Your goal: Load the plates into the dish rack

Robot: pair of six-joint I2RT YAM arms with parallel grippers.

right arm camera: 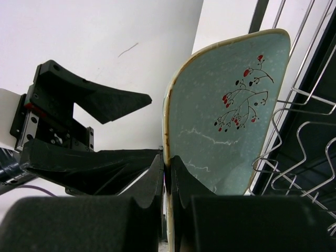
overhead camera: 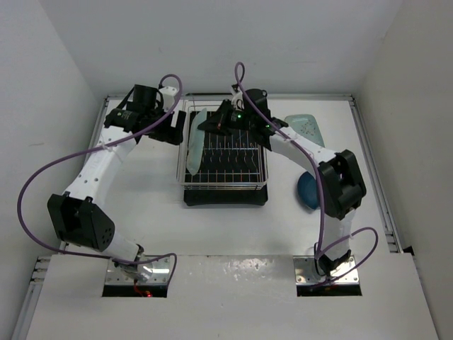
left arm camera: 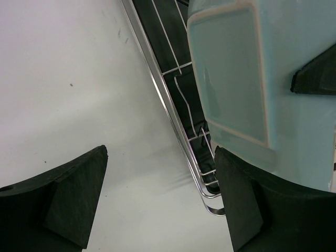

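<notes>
A pale mint-green plate (overhead camera: 195, 144) stands on edge in the left side of the chrome wire dish rack (overhead camera: 244, 180). My right gripper (overhead camera: 212, 125) is shut on its rim; in the right wrist view the jaws (right arm camera: 168, 176) pinch the edge of the plate (right arm camera: 231, 115), which has a red-berry sprig pattern. My left gripper (overhead camera: 175, 130) is open and empty just outside the rack's left side, above the table (left arm camera: 160, 202); the plate's back (left arm camera: 231, 79) shows beyond it. A second mint plate (overhead camera: 306, 127) lies flat at the far right. The dark blue plate (overhead camera: 306, 191) lies right of the rack, partly hidden by the right arm.
The rack's wire rim (left arm camera: 176, 121) and black drip tray (overhead camera: 226, 196) sit mid-table. Upright dividers (right arm camera: 299, 136) stand right of the held plate. White walls close in the table on the left, back and right. The left gripper's body (right arm camera: 79, 121) is close beside the held plate.
</notes>
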